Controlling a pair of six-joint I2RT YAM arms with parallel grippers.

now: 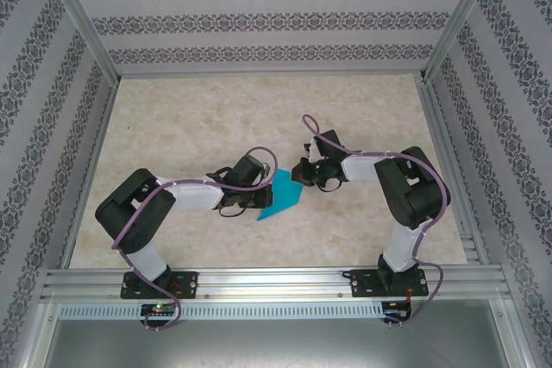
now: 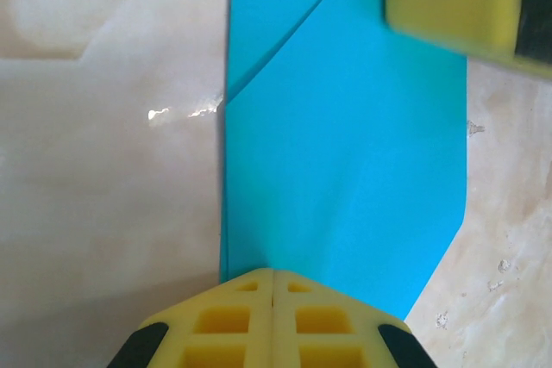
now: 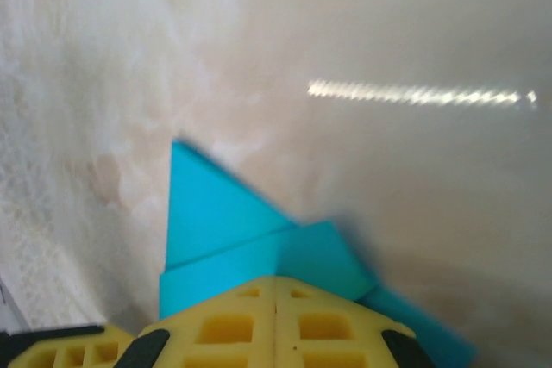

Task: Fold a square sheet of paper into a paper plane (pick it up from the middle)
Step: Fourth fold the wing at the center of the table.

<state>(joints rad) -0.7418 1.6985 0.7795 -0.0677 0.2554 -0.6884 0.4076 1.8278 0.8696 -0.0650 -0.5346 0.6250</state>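
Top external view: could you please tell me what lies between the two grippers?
In that view, the folded teal paper lies between the left gripper and the right gripper.

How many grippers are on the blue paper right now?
2. The left gripper, shut, sits at the folded blue paper's left edge; the right gripper, shut, at its far right corner.

Your top camera looked down from behind the arm bases (image 1: 159, 284) across the whole counter (image 1: 172, 118). Each wrist camera peered close over its own fingers (image 2: 233, 321), and all three shared the teal paper (image 1: 280, 196).
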